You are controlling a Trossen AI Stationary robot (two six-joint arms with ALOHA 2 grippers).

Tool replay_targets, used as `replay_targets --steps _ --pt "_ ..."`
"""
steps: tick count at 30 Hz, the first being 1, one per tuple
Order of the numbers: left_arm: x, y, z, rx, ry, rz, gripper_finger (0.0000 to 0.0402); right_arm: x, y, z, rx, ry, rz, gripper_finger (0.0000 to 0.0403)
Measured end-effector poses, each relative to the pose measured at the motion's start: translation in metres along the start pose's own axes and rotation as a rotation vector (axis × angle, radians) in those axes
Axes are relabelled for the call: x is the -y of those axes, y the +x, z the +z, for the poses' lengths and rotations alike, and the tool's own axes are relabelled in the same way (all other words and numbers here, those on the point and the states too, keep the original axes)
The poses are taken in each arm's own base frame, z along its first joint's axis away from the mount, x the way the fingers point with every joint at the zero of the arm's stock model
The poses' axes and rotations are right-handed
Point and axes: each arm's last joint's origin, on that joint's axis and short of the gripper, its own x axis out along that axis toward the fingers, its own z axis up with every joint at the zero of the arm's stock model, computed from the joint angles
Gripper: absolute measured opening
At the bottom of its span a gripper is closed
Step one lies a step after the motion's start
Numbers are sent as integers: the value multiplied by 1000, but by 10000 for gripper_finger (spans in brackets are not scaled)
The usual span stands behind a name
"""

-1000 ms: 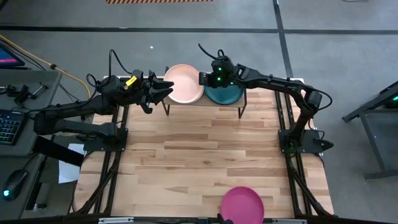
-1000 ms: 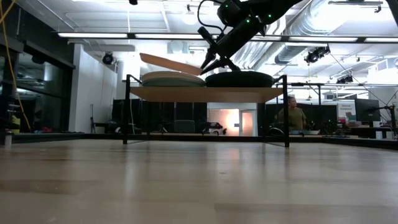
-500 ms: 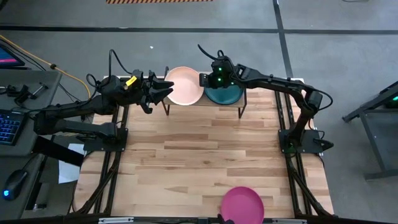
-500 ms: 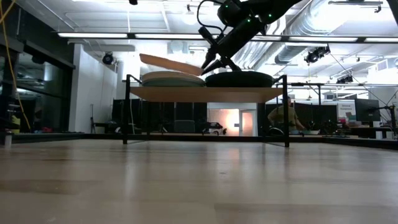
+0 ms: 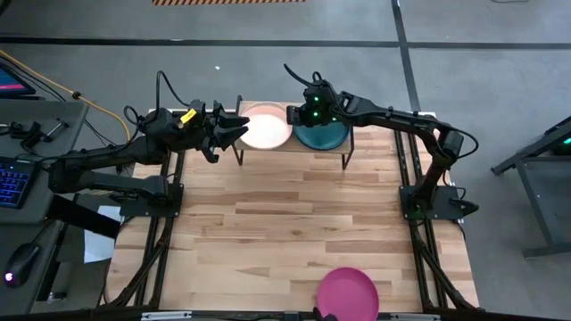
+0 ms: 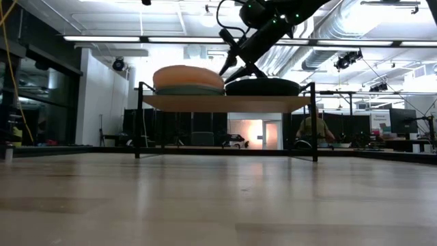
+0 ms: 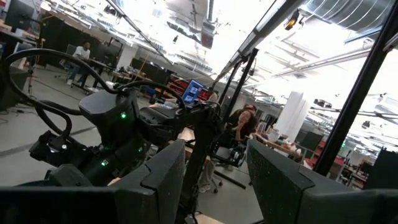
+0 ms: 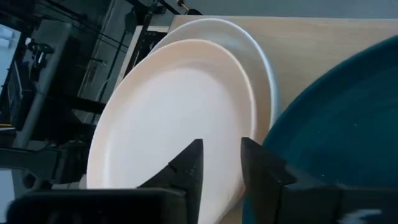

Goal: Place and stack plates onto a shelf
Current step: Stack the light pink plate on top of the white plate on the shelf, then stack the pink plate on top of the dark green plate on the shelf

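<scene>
The peach-pink plate (image 5: 265,127) (image 6: 188,75) lies tilted on top of the left stack on the shelf (image 6: 225,103). A paler plate (image 8: 264,59) shows under it. The dark teal plate (image 5: 323,135) (image 8: 336,118) sits on the shelf's right half. My right gripper (image 5: 297,114) (image 6: 230,70) (image 8: 217,149) is open. It slants down just above the place where the two stacks meet, over the peach plate's right edge. My left gripper (image 5: 239,129) (image 7: 216,149) is open too and waits by the shelf's left end. The magenta plate (image 5: 348,292) lies at the table's near edge.
The shelf stands at the table's far edge on thin black legs (image 6: 315,123). Bare wood (image 5: 285,223) stretches from the shelf to the magenta plate. A person (image 6: 314,128) sits in the room beyond the table.
The peach-pink plate was tilted, with its left edge raised and its right edge at my right gripper's tips. It has dropped onto the left stack, still tilted. Both grippers have stayed where they were.
</scene>
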Motion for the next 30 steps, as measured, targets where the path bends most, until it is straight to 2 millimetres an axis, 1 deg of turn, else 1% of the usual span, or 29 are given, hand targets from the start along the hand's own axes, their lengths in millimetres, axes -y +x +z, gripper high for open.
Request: replay_targets --steps 4,7,9,11,13,17,19,22,27,30 --pt "0 0 0 0 0 0 161 0 -1 2 5 -19 0 101" --pt "0 0 0 0 0 0 161 -6 -9 11 38 -72 21 103" --pt "0 0 0 -1 0 0 161 -13 -21 19 68 -132 40 103" --pt "0 0 0 -1 0 0 161 -20 -38 23 87 -207 49 103" --pt "0 0 0 -3 0 1 161 -26 -57 21 86 -282 43 103" --pt "0 0 0 -3 10 1 161 -33 -102 2 44 -444 -46 103" --pt "0 0 0 -4 32 2 161 -35 -128 -11 27 -508 -103 103" --pt "0 0 -1 -5 44 2 161 -35 -164 -33 21 -570 -114 103" --pt "0 0 -1 -6 57 2 161 -24 -219 -63 51 -606 -22 103" --pt "0 0 -1 -9 79 3 161 -10 -244 -77 80 -583 18 103"
